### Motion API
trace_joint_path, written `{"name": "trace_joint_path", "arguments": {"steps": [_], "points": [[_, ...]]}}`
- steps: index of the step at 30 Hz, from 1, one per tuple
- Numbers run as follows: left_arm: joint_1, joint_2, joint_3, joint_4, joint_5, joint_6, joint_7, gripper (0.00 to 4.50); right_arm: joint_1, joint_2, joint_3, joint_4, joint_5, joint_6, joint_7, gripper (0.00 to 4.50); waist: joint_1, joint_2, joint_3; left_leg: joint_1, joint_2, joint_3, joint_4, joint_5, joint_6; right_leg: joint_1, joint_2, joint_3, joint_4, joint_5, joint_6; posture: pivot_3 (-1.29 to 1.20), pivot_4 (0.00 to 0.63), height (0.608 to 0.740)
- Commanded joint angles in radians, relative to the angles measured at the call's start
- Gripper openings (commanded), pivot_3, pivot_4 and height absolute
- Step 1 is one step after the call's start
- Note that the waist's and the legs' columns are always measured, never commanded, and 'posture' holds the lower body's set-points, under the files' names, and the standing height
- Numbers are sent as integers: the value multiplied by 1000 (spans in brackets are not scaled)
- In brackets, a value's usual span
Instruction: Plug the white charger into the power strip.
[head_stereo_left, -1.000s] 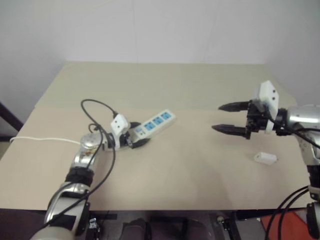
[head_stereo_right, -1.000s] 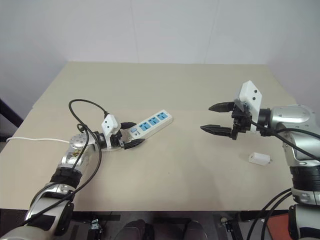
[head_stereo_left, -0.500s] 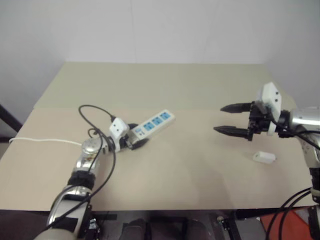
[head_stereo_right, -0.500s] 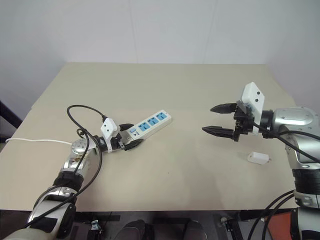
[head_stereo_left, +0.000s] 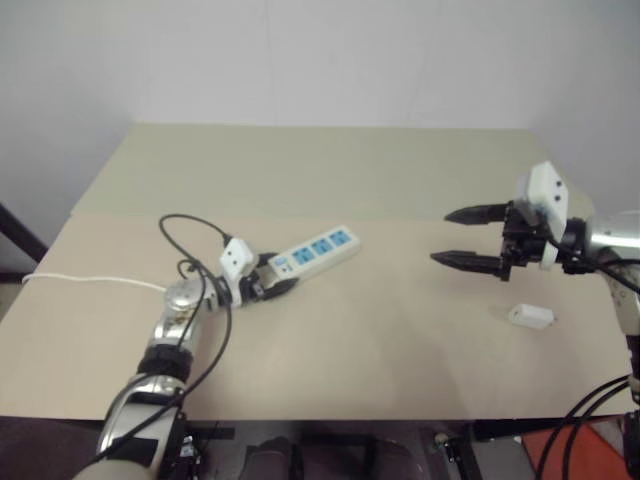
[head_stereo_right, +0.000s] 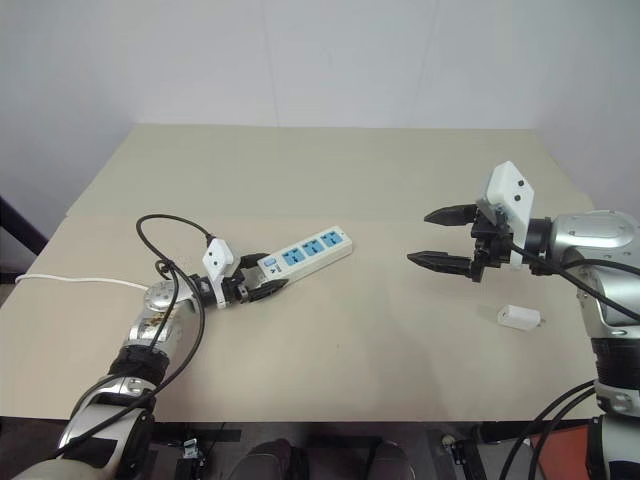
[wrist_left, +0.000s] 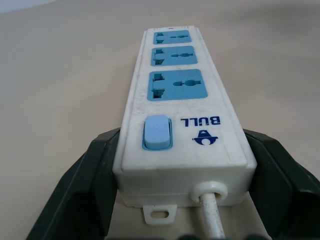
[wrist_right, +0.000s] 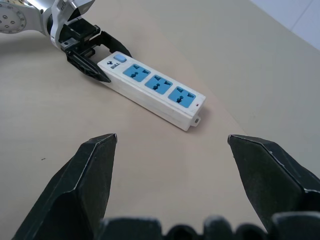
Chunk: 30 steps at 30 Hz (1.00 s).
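The power strip (head_stereo_left: 318, 249), a long white bar with three blue sockets, lies on the table left of centre. My left gripper (head_stereo_left: 271, 287) is shut on its switch end. In the left wrist view, both black fingers (wrist_left: 85, 185) press the sides of the power strip (wrist_left: 182, 100) where its cord leaves. The white charger (head_stereo_left: 530, 316) lies flat on the table at the right. My right gripper (head_stereo_left: 440, 236) hovers open and empty above the table, up and to the left of the charger. It points toward the power strip (wrist_right: 155, 95).
The strip's thin white cord (head_stereo_left: 90, 281) runs left across the beige table (head_stereo_left: 330, 340) and off its left edge. A white wall stands behind the table. Bare tabletop lies between the strip and the charger.
My left gripper's fingers have closed onto the switch end of the power strip, and the strip has shifted slightly to the right. The right gripper and the charger have stayed in place.
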<state>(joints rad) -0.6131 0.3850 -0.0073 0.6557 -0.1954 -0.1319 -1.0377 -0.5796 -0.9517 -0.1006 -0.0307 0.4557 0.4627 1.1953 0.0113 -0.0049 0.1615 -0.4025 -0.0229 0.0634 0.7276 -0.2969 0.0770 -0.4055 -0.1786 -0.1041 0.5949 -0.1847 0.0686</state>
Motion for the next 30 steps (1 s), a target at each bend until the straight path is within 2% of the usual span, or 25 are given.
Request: {"name": "trace_joint_path", "arguments": {"steps": [1, 7, 16, 21, 30], "points": [[-20, 6, -19, -42, -24, 24, -79, 3281, 7, -29, -63, -35, 20, 3, -7, 4205, 1, 0, 0, 0, 0, 0, 0, 0, 0, 0, 0, 0, 0, 0, 0, 0, 150, 740], [-63, -12, -67, -97, -34, 41, -216, 3281, 45, -44, -103, -53, 26, 15, -14, 4205, 4, 0, 0, -2, -1, 0, 0, 0, 0, -1, 0, -1, 0, 0, 0, 0, 150, 740], [-114, -89, -141, -34, 0, -18, -327, 3281, 117, -72, -173, -107, 39, 57, -36, 4205, 7, -1, 0, -3, -1, 0, 1, 0, 0, -1, 0, -1, 0, 0, 1, 0, 150, 740], [-121, -100, -180, 38, 62, -122, -319, 3281, 151, -88, -206, -130, 53, 75, -51, 4205, 5, -1, 1, -3, 0, 0, 1, 0, 1, -1, 0, -1, -1, 1, 0, 0, 150, 740], [-113, -116, -199, 112, 118, -200, -269, 3281, 248, -135, -274, -123, 41, 77, -65, 4205, 16, -1, 0, -2, -1, -1, 2, -1, 2, 0, -2, -1, -1, 1, 1, 0, 150, 740]]}}
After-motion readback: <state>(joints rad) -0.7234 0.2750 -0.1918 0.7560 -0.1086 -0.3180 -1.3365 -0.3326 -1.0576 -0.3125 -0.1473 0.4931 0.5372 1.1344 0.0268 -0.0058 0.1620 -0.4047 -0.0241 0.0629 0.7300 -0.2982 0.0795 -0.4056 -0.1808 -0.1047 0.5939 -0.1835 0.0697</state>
